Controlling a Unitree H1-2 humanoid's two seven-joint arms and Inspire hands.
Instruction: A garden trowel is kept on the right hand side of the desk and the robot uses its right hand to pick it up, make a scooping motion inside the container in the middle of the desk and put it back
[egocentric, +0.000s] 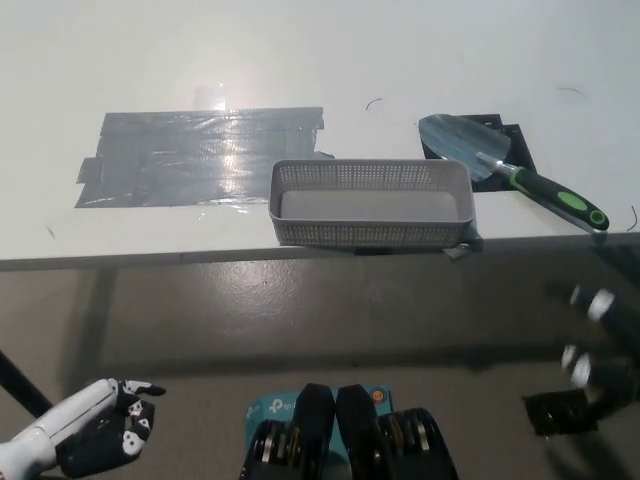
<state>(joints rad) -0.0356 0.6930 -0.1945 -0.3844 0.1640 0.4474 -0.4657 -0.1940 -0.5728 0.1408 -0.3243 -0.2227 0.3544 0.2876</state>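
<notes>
Left hand (100, 432) is hanging at the lower left, below and well off the desk's (300, 50) front edge. It is holding nothing and touching nothing, with its fingers loosely curled and apart.

On the desk's left-middle a grey tape patch (200, 155) is lying flat and catching glare, with bare white surface running all round it out to the left edge and the far edge.

Container (370, 232), a grey perforated basket, is sitting in the middle of the desk right at the front edge, its long side running along that edge. Its left end is sitting just beside the tape patch's front right corner. The inside is looking empty.

Trowel (515, 176) is lying on the right side of the desk, just beside the container's far right corner. Its blade is resting partly on a black patch (517, 138), and its black-and-green handle is angling toward the front right edge. Open surface is showing behind it and to its right.

Right hand (595, 350) is showing at the right, below the front edge and well apart from the trowel, touching nothing. It is dark and blurred, so I cannot tell how far it is opening.
</notes>
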